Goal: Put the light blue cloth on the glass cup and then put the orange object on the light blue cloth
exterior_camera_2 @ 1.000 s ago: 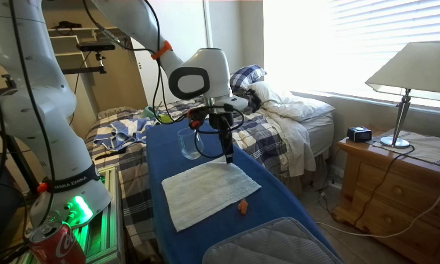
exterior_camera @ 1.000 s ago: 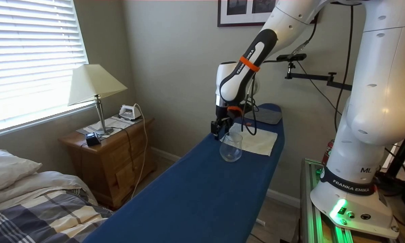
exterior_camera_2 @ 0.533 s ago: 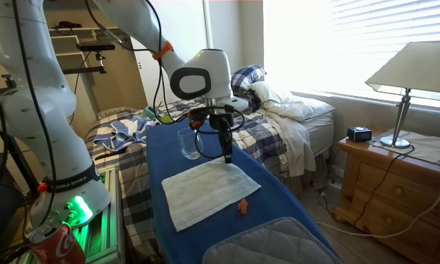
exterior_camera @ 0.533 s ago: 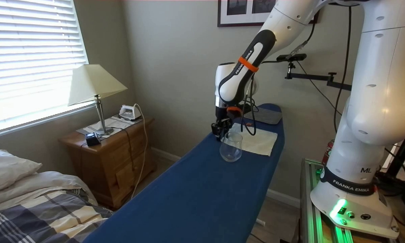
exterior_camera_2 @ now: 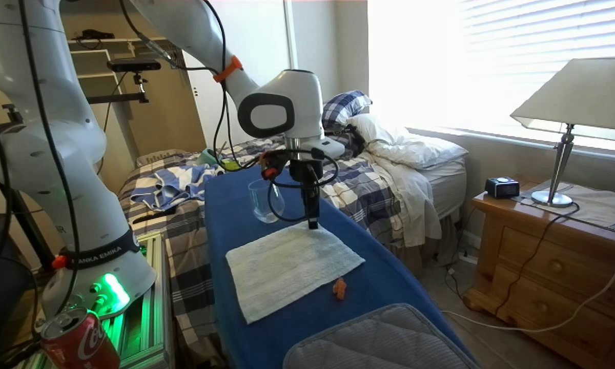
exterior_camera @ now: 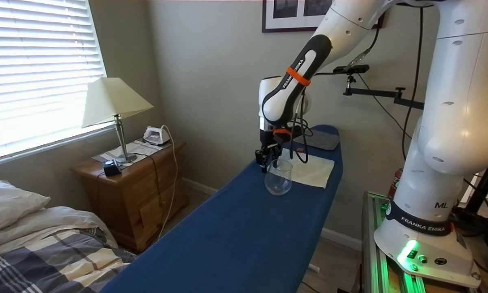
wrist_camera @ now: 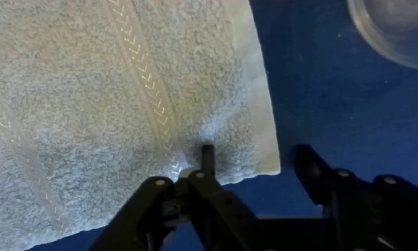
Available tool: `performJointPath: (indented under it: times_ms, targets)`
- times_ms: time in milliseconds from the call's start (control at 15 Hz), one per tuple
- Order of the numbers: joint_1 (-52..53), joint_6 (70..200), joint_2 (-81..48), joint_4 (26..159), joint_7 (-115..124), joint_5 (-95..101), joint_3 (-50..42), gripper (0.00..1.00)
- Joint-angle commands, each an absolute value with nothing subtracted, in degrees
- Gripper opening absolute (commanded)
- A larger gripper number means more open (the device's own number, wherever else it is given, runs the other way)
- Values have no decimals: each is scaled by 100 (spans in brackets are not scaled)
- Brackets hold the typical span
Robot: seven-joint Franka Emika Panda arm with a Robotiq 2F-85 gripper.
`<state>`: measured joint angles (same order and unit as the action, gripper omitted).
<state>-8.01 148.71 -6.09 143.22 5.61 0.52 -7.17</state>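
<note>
The light blue cloth [exterior_camera_2: 287, 271] lies lengthwise across the blue surface [exterior_camera: 227, 236], corner pointing between the parted fingers [wrist_camera: 208, 157] of my gripper [wrist_camera: 254, 151] — only the wrist view shows its chevrons [wrist_camera: 147, 78].

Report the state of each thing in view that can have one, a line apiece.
Glass cup, upright, uncovered.
Light blue cloth, spread on the dark blue board.
Orange object, lying on the board, off the cloth.
End effector, open, straddling the cloth's edge, nothing gripped.
Red can, upright.
Lamp, upright; lit or not unclear.
Iron, on or off unclear.
Blinds, lowered.
Nightstand drawers, shut.
Base light, glowing green.
</note>
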Motion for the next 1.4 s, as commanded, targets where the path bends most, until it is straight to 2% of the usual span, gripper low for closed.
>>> performJointPath:
  times_ms: [0,200,333,1333]
  targets:
    - [-771,14866,-519,14329,506,-57,-726,32]
    - [-760,14886,-364,14418,447,118,-743,10]
    - [-762,14836,-200,14486,344,157,-741,0]
    - [-668,13491,1585,14904,-1175,60,-732,1]
